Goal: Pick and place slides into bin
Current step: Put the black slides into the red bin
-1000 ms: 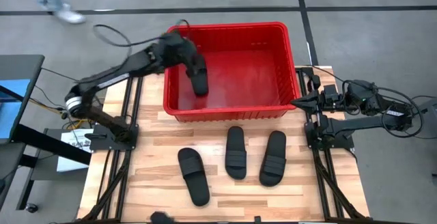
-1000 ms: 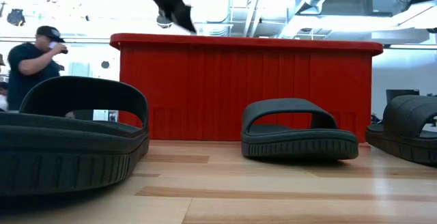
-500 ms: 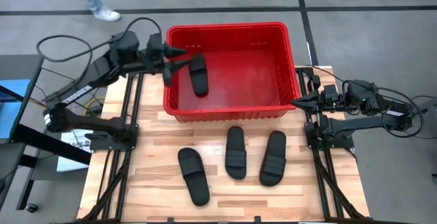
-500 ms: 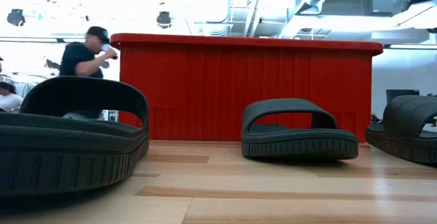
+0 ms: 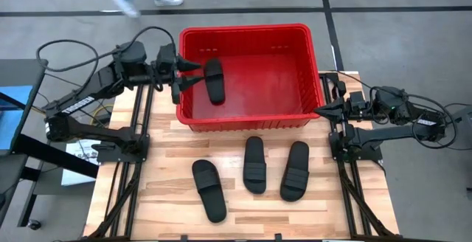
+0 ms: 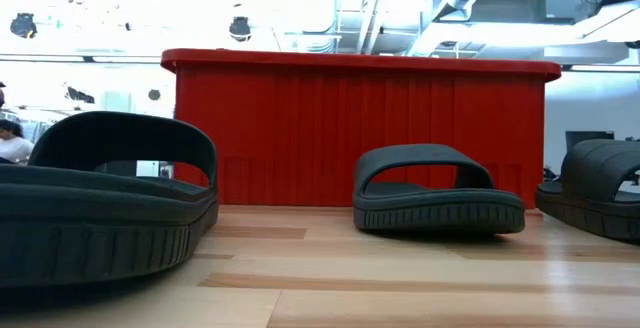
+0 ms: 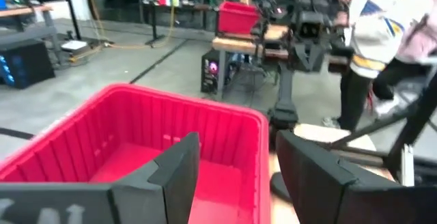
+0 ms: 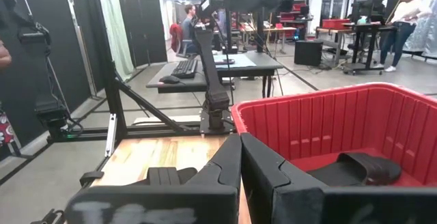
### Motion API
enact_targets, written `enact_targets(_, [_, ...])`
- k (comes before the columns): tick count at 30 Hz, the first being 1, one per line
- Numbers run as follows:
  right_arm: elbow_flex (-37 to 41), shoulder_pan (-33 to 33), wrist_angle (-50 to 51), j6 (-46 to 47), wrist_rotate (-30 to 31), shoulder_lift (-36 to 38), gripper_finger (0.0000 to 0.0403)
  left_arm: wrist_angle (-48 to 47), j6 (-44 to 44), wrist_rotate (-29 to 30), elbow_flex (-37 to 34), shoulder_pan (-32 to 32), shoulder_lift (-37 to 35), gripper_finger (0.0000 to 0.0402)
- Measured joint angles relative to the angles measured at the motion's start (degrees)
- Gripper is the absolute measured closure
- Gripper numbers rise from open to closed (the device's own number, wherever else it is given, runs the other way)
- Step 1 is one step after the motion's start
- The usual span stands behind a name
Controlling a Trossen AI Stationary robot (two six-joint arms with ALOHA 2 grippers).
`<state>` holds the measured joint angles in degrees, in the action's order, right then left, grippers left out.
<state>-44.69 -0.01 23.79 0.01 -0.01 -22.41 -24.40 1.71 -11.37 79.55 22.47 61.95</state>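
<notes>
One matte black slide sandal (image 5: 213, 80) lies in large red plastic bin (image 5: 313, 65); three (image 5: 254, 164) remain on wooden tabletop (image 5: 169, 161). Left tool (image 5: 186, 74) open, empty, over bin's rim; right tool (image 5: 321, 110) shut, idle. Next: right tool opens for a sandal.

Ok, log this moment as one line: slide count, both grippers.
slides: one in bin, three on table | bin | left gripper: open, empty, at bin's left rim | right gripper: shut, waiting right of bin
</notes>
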Motion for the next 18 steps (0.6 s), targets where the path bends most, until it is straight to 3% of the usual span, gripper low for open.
enact_targets(4, [-0.02,0.00,-0.13,1.15,-0.02,-0.02,0.0403,0.68,2.01,0.02,-1.06,-2.19,0.00,0.0215])
enact_targets(10, [-0.02,-0.02,-2.98,15.14,-0.04,-0.02,0.0403,5.33,6.13,0.25,-2.91,-7.33,0.03,0.0215])
enact_targets(18, [-0.02,-0.13,-13.48,18.03,0.07,-0.02,0.0403,9.89,7.79,13.62,-2.95,-14.53,0.01,0.0215])
